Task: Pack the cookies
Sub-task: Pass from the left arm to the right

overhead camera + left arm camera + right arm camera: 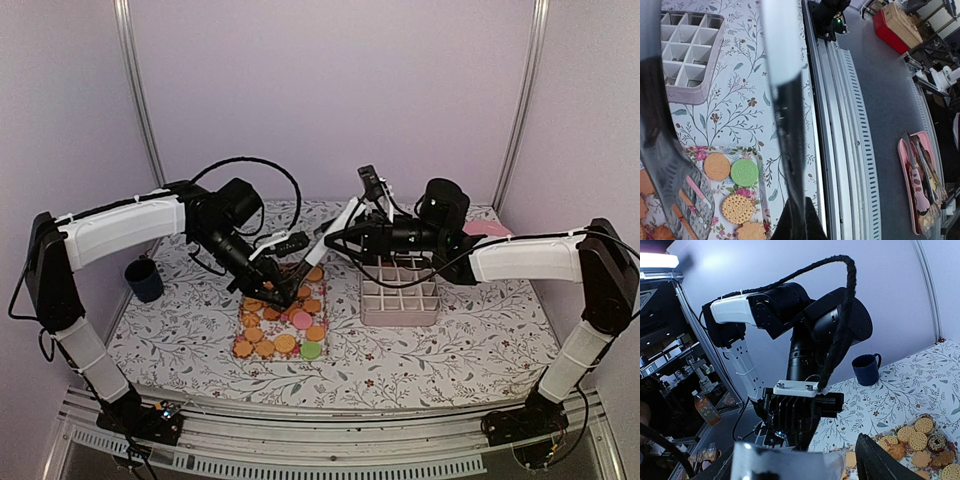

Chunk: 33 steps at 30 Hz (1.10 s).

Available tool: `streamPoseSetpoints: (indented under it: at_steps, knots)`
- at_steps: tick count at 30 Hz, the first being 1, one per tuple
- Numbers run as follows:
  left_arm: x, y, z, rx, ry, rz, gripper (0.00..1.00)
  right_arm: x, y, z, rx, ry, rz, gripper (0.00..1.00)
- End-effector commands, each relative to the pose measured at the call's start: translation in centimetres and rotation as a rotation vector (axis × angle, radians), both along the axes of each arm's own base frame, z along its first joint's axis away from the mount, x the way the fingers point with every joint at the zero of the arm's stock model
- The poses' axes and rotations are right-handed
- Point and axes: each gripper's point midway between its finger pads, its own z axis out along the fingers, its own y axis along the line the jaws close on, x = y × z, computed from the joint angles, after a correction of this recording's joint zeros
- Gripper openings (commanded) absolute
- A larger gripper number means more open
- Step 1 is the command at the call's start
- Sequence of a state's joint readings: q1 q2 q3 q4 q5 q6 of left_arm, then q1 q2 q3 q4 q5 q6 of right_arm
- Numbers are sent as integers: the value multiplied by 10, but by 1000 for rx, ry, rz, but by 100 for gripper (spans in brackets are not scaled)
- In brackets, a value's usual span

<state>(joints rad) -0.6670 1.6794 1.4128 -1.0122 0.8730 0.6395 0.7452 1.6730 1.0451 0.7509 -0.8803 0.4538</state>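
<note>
Top view: the cookies (285, 343) lie on a floral tray (238, 322) near the middle of the desk (470, 340). They are mostly orange, with pink and green ones toward 5 o'clock. The left gripper (287, 292) sits low over the tray's 12 o'clock end. The right gripper (332, 240) hangs just beyond it at 1 o'clock, so the two arms crowd that corner. A grid box (400, 312) stands at 3 o'clock of the tray, with a narrow gap between them. A navy cup (145, 282) sits by the desk's 9 o'clock edge, and a pink plate (488, 228) shows behind the right arm at 1 o'clock. Bare cloth runs from the box to the 3 o'clock edge, and a strip of it lies between the tray and the near edge.

Left wrist: my fingers are pressed together at 6 o'clock, and a blurred pale-to-dark bar rises from them that I cannot identify. A black slotted spatula (667, 170) lies over cookies at 8 o'clock. I cannot tell what holds it. The desk's metal rail (840, 150) runs close along the tray's 3 o'clock side.

Right wrist: my fingers stand spread at the bottom edge, and I see a white handle between them. The left arm fills the centre, the cup sits at 3 o'clock and cookies at 4 o'clock.
</note>
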Motion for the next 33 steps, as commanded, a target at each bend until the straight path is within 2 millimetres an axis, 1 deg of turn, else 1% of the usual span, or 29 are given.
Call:
streamPoseSetpoints:
  at_steps: [1, 4, 9, 14, 18, 19, 21, 23, 26, 28, 30, 33]
  knots:
    - [-3, -2, 13, -28, -52, -28, 0, -9, 6, 5, 2, -5, 55, 66]
    - [2, -1, 10, -10, -86, -18, 0, -13, 6, 0, -12, 13, 77, 59]
    - [18, 1, 5, 29, -166, 28, 0, -16, 4, -9, -36, 44, 83, 48]
    - [19, 1, 5, 33, -171, 35, 0, -13, 5, -12, -52, 55, 67, 36]
    - [28, 4, 1, 61, -179, 69, 19, -5, 5, -11, -73, 57, 10, 34]
    - [33, 8, 1, 65, -172, 90, 27, -1, 4, -12, -85, 53, -18, 33]
    - [46, 21, 2, 58, -140, 149, 47, 10, 3, -15, -110, 37, -87, 33]
    - [60, 39, 2, 53, -117, 217, 57, 19, 1, -15, -126, 12, -150, 32]
    - [83, 73, 6, 47, -112, 340, 60, 31, -1, -16, -142, -27, -227, 33]
    - [96, 95, 7, 58, -132, 427, 65, 36, 2, -18, -154, -51, -262, 33]
    - [109, 119, 3, 98, -168, 525, 67, 41, 9, -21, -169, -71, -288, 33]
    - [118, 150, -1, 124, -176, 636, 69, 46, 27, -27, -192, -112, -313, 33]
